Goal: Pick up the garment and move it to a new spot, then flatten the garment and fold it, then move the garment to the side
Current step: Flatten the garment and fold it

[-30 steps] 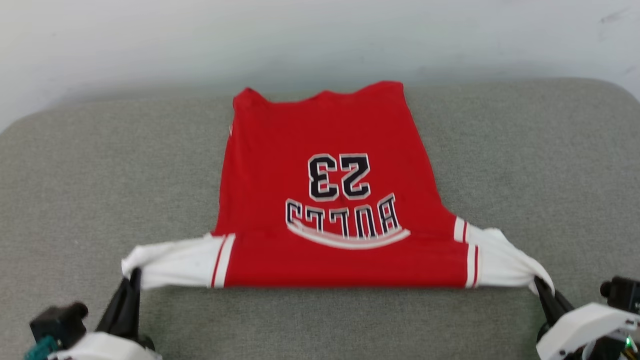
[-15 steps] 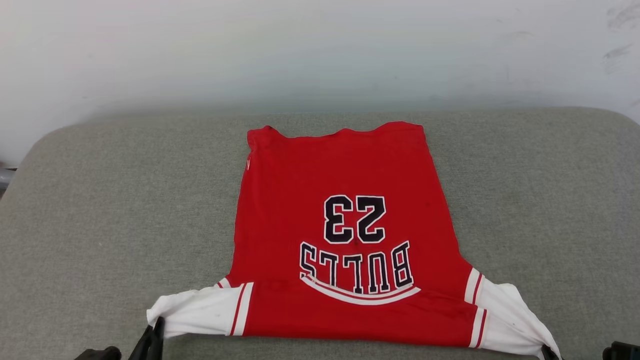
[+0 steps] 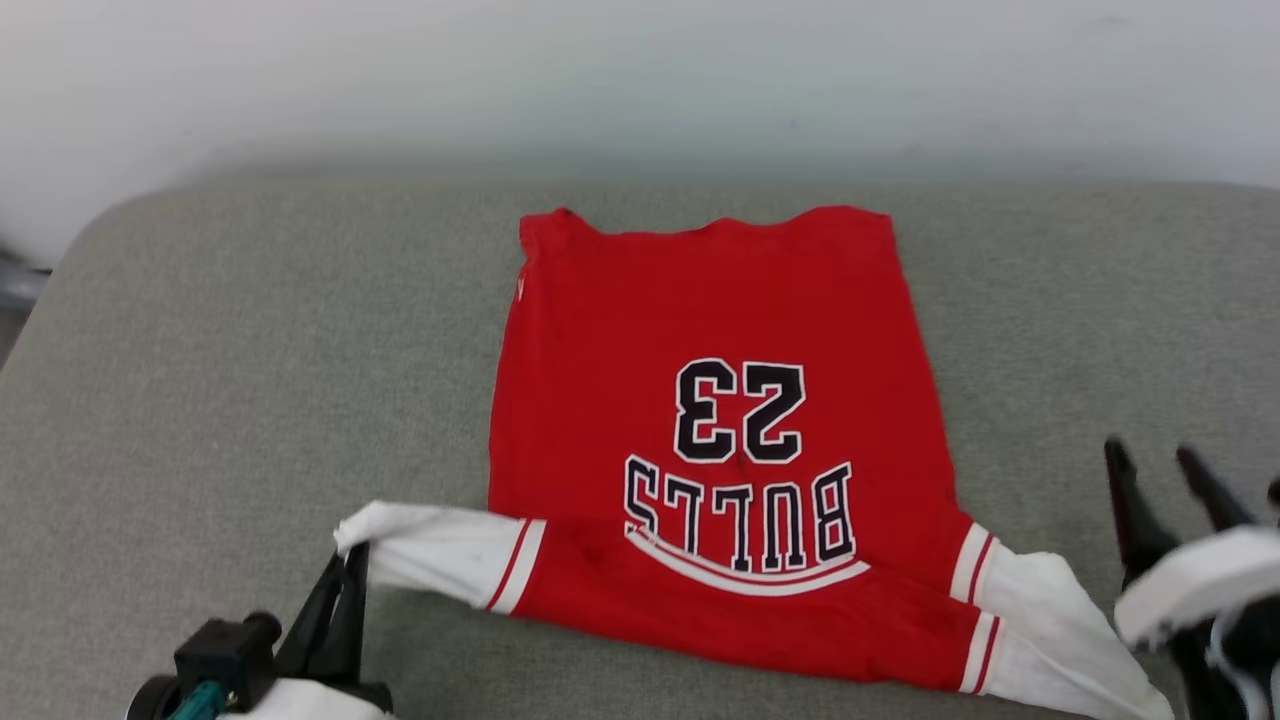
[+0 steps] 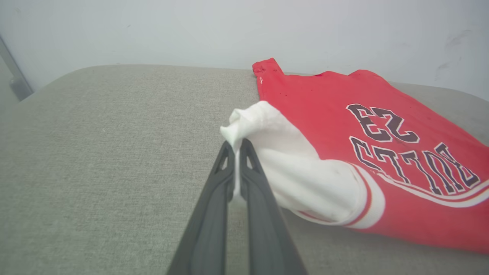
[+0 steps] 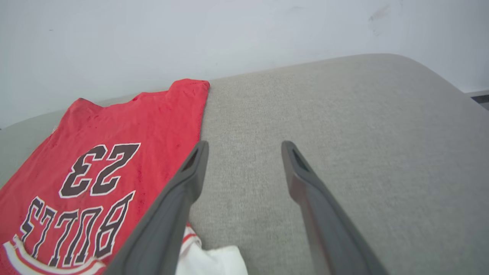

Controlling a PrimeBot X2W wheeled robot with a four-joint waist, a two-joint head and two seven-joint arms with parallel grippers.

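Observation:
The garment (image 3: 700, 330) is a red jersey with white sleeves and upside-down black lettering, lying flat on the grey cushion. At the lower left my left gripper (image 3: 350, 562) is shut on the tip of the white sleeve (image 4: 267, 126), the cloth pinched between its dark fingers (image 4: 237, 152). Off to the right my right gripper (image 3: 1155, 465) stands open above the cushion with nothing between its fingers (image 5: 195, 160). The other white sleeve (image 3: 1050, 620) lies loose on the cushion, just left of and below that gripper. The jersey's red body (image 5: 114, 126) sits left of the right fingers.
The grey upholstered cushion (image 3: 250, 350) runs wide on both sides of the jersey, with rounded corners at the far left and right (image 5: 401, 76). A pale wall (image 3: 640, 80) rises right behind it.
My right gripper has let go of the right sleeve, opened and lifted away to the right. The left stays shut on its sleeve. The camera has shifted between frames.

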